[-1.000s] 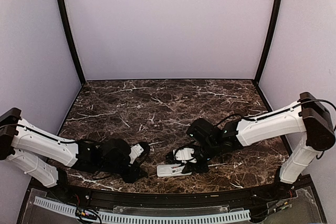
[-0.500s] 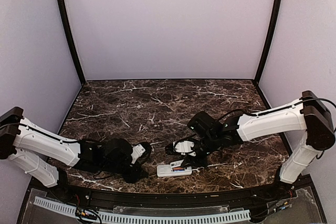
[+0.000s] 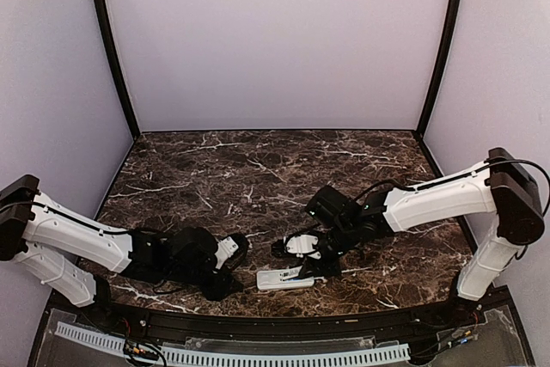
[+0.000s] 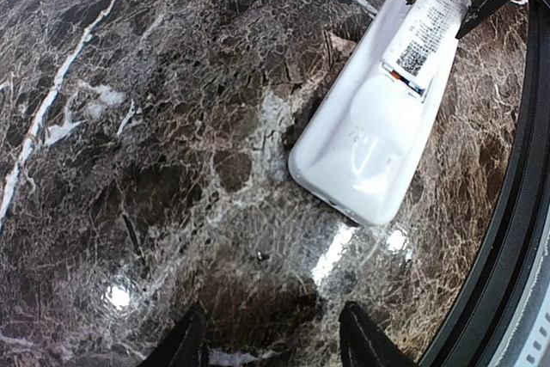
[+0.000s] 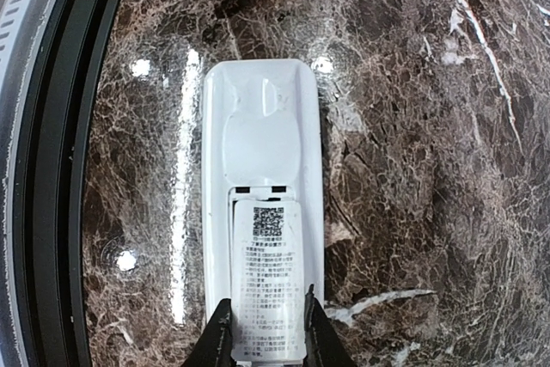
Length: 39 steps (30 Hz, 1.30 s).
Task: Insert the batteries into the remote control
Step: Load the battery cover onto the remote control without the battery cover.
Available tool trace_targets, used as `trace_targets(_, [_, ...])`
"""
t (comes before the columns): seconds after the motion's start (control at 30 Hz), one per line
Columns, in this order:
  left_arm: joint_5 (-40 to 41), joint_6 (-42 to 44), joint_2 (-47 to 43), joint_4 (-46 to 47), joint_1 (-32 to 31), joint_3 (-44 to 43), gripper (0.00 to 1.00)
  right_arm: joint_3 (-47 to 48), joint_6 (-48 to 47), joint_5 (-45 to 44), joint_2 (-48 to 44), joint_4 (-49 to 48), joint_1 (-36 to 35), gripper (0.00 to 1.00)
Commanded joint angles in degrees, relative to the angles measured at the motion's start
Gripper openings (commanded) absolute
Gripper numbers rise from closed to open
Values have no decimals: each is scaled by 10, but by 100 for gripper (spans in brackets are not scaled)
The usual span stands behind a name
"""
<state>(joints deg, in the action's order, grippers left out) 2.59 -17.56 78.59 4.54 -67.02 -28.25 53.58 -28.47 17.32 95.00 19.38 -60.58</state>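
Observation:
The white remote control lies back up near the table's front edge; it also shows in the top view and the left wrist view. My right gripper is shut on the labelled white battery cover, which lies over the compartment, not quite seated. Thin orange-red and blue slivers of the batteries peek out at the cover's edge; the rest is hidden. My left gripper is open and empty, just short of the remote's rounded end.
The table's black front rim runs close along the remote's side. A grey slotted cable duct lies beyond the rim. Purple walls enclose the dark marble table.
My right gripper rose off the remote, baring coloured batteries, and now holds the cover low over the compartment. The left arm has barely moved.

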Motion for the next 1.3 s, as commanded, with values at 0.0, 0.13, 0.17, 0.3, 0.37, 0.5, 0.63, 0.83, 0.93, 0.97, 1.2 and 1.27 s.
trace_targets(0.0, [-2,6,2,-2,-2,-11,51,15,-3,-1,10,7,-1,0])
trace_targets(0.13, [-1,6,2,-2,-2,-11,51,16,-4,0,10,8,-2,0])
trace_targets(0.17, [-1,6,3,-2,-2,-11,51,16,-4,1,10,8,-2,0])
trace_targets(0.3, [-2,7,5,-1,-2,-12,51,14,-5,8,6,6,-4,0])
trace_targets(0.37, [-2,6,6,-1,-2,-13,51,16,-6,8,9,8,-3,0])
trace_targets(0.5, [-2,5,6,-2,-2,-13,51,24,-9,4,20,17,-4,0])
trace_targets(0.63, [-1,6,6,-2,-2,-12,51,21,-9,7,19,12,-6,0])
trace_targets(0.83, [-1,6,9,-2,-2,-14,51,22,-11,1,22,23,-12,0])
trace_targets(0.93, [0,6,8,-2,-2,-14,51,24,-8,7,19,27,-13,0])
trace_targets(0.97, [0,6,8,-2,-2,-13,51,26,-4,7,19,31,-14,0])
trace_targets(1.2, [0,5,9,-1,-2,-14,51,34,6,-2,21,44,-16,0])
trace_targets(1.27, [0,6,10,-1,-2,-13,51,39,9,-4,23,46,-16,0])
